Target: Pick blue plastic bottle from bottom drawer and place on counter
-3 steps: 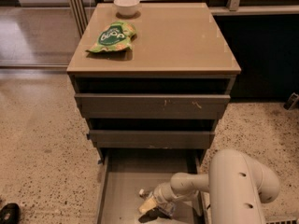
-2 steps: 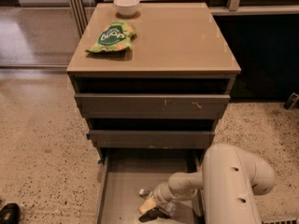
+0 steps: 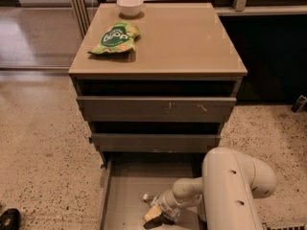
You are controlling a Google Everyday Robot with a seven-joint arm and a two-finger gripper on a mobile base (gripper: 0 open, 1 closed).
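The bottom drawer is pulled out, with its flat grey floor showing. The blue plastic bottle lies in it near the front; its white cap points up and left, and its body is mostly hidden by my gripper. My gripper is low inside the drawer, right at the bottle, reaching in from the right. My white arm covers the drawer's right side. The tan counter is the cabinet's top, above.
A green snack bag and a white bowl sit on the counter's left and back. The two upper drawers stand slightly open. Speckled floor lies on both sides. A dark object lies at the bottom left.
My arm's big elbow has shifted a little to the left. The gripper stays at the bottle in the drawer, nearly unmoved.
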